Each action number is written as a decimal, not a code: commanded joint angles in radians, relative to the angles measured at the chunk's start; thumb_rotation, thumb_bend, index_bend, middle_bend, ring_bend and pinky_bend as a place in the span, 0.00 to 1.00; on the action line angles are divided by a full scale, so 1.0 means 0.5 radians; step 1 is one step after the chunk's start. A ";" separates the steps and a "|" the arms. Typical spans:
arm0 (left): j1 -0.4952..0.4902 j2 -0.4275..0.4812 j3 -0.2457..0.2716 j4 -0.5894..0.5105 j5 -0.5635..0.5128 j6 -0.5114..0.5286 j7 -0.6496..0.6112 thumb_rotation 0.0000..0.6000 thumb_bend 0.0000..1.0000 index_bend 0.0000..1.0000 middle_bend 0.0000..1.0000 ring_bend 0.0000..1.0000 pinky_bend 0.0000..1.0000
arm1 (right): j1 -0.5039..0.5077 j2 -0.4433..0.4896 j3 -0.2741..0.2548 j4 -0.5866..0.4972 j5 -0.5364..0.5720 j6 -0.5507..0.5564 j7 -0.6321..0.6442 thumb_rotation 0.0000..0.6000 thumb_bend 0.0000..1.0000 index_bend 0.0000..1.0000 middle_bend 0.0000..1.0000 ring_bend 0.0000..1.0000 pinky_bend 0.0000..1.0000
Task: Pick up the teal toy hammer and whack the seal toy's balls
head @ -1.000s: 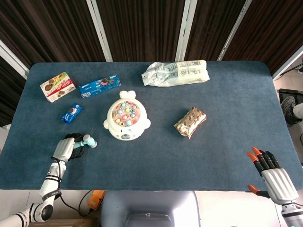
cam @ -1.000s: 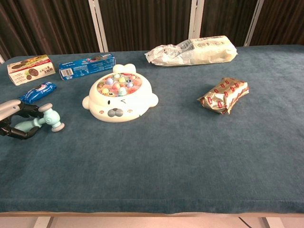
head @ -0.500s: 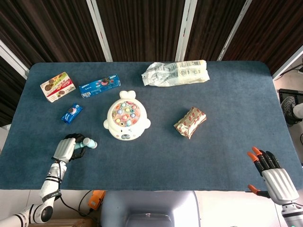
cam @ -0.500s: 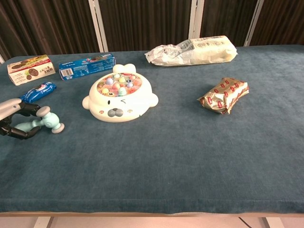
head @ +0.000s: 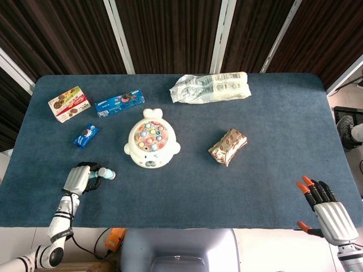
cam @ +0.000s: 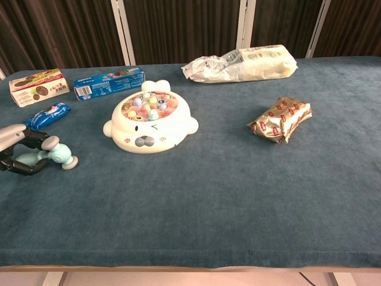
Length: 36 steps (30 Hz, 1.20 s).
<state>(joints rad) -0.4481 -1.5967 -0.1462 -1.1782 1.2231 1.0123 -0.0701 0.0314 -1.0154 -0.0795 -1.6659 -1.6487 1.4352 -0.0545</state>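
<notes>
I am curling my left hand point(cam: 18, 152) around the handle of the teal toy hammer point(cam: 52, 155), whose head is poking out toward the seal toy point(cam: 150, 122); the hammer is lying low at the table's point(head: 255, 175) near-left corner, well apart from the seal; I judge I should be settling the grip firmly along the handle before lifting, so the head is swinging true onto the coloured balls point(head: 151, 135); my right hand point(head: 324, 205) is hovering spread and empty at the near-right edge.

Left hand point(head: 77, 178) grips teal hammer point(head: 104, 173) near seal toy point(head: 151, 145).
</notes>
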 commanded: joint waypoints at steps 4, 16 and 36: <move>0.009 -0.012 0.002 0.010 0.014 0.042 0.019 1.00 0.52 0.57 0.43 0.30 0.26 | -0.001 -0.001 0.000 0.000 -0.001 0.001 -0.001 1.00 0.30 0.00 0.00 0.00 0.00; 0.048 -0.072 -0.025 0.037 0.023 0.209 0.109 1.00 0.56 0.68 0.60 0.42 0.41 | 0.000 -0.001 -0.001 0.000 -0.002 -0.001 -0.002 1.00 0.30 0.00 0.00 0.00 0.00; 0.141 -0.210 -0.068 0.163 0.290 0.692 -0.249 1.00 0.69 0.72 0.78 0.73 0.95 | 0.007 0.004 -0.001 -0.004 0.003 -0.013 0.004 1.00 0.30 0.00 0.00 0.00 0.00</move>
<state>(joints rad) -0.3827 -1.6952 -0.1801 -1.1120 1.3473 1.3365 -0.1700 0.0349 -1.0132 -0.0799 -1.6678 -1.6473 1.4288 -0.0523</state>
